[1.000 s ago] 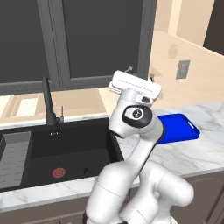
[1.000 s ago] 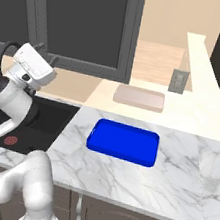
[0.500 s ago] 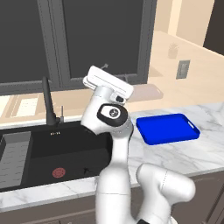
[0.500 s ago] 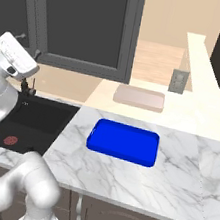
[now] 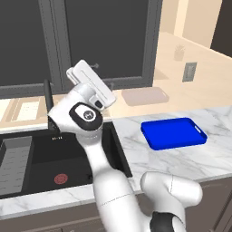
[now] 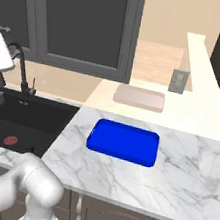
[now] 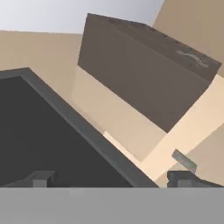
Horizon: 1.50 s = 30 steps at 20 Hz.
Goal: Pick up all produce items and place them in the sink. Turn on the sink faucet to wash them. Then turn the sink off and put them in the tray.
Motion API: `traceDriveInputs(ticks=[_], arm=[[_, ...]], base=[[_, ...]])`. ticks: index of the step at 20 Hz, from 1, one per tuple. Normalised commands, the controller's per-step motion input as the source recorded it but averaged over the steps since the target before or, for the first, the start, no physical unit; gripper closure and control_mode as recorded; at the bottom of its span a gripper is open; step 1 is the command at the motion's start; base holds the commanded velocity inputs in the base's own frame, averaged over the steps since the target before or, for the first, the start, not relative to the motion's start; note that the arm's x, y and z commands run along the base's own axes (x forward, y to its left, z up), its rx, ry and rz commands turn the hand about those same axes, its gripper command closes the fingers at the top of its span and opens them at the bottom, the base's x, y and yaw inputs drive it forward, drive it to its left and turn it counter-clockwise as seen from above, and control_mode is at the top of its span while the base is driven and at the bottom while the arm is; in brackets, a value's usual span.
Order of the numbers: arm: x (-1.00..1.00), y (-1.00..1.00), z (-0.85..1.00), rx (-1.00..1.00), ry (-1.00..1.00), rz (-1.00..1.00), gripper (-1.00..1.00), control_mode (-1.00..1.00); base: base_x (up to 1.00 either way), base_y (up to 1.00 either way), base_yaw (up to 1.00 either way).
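My gripper [image 5: 89,80] is held high above the right end of the sink [image 5: 41,156], tilted up toward the window. In the hand view its fingertips [image 7: 41,178] stand far apart with nothing between them, so it is open. The black basin has a round red drain [image 5: 60,178]. The sink faucet [image 6: 19,64] rises at the back rim, partly behind my arm in the left base view. The blue tray [image 5: 173,132] lies bare on the marble to the right. The produce items are out of view.
A grey ribbed rack [image 5: 12,163] lies in the left of the basin. A pale beige reflection of the tray shows in the wall behind it, near a wall outlet [image 6: 177,81]. Dark window frames [image 7: 87,140] run along the back wall. Marble counter [image 6: 135,182] stretches right.
The arm has swung left from beside the tray to over the sink's right end, and the hand has tilted upward. The jaws stayed open.
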Motion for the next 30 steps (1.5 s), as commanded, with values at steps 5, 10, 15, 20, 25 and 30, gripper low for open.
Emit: traceDriveInputs(ticks=[5, 10, 15, 20, 25, 30], arm=[[-0.01, 0.17, -0.02, 0.51, -0.08, -0.02, -1.00, -1.00], [0.00, 0.01, -0.13, 0.53, -0.10, 0.00, -1.00, -1.00], [-0.01, -0.13, -0.02, 0.36, -0.01, 0.00, -1.00, -1.00], [0.16, -0.08, -0.17, 0.21, 0.00, 0.17, -1.00, -1.00], [0.03, -0.03, -0.44, 0.03, 0.00, 0.29, -1.00, -1.00], [0.00, -0.02, -0.52, 0.00, -0.04, 0.35, -1.00, -1.00]], base=[[0.00, 0.00, 0.00], [0.00, 0.00, 0.00], [0.00, 0.00, 0.00], [0.00, 0.00, 0.00], [0.00, 0.00, 0.00], [0.00, 0.00, 0.00]])
